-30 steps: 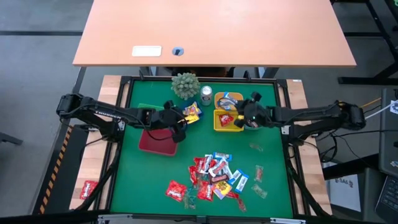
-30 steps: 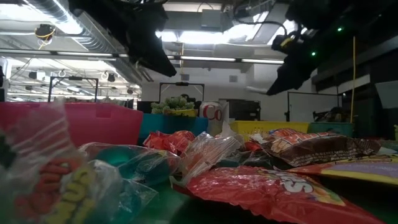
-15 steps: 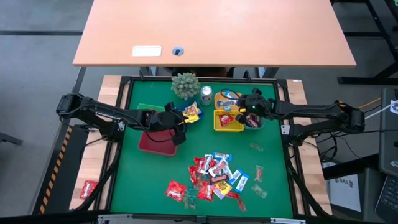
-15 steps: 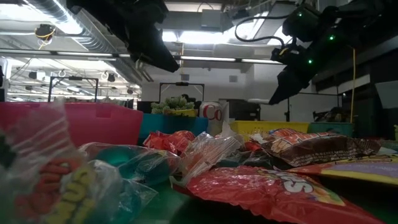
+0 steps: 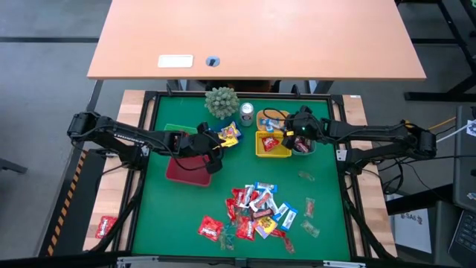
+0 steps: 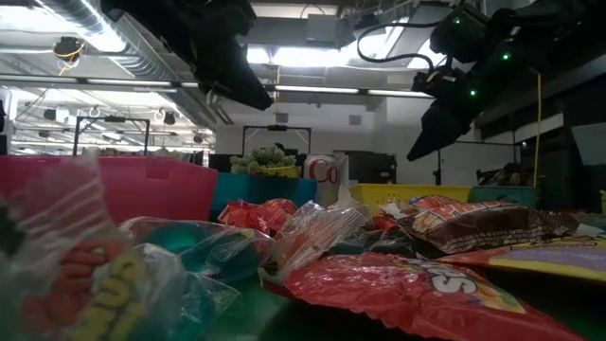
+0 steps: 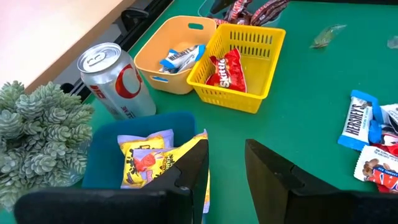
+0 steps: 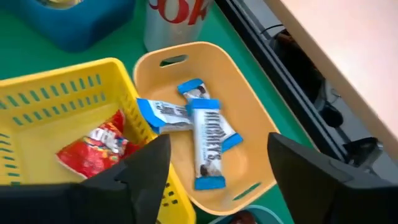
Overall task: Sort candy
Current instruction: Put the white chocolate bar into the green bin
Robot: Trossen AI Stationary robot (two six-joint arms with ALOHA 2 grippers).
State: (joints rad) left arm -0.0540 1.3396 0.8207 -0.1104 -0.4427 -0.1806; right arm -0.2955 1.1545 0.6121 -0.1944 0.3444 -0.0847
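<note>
Right fingers (image 8: 217, 168) now spread wide, empty, above orange bin (image 8: 249, 124) | left fingers (image 7: 227, 168) narrowly parted, empty.

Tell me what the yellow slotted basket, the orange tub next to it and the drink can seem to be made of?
The yellow basket looks like moulded plastic: thin slotted walls, even glossy colour. The orange tub also looks plastic, smooth and matte, with rounded corners and a cut-out handle. The drink can appears to be metal, probably aluminium: silvery sheen, pull-tab lid, printed red lettering.
</note>
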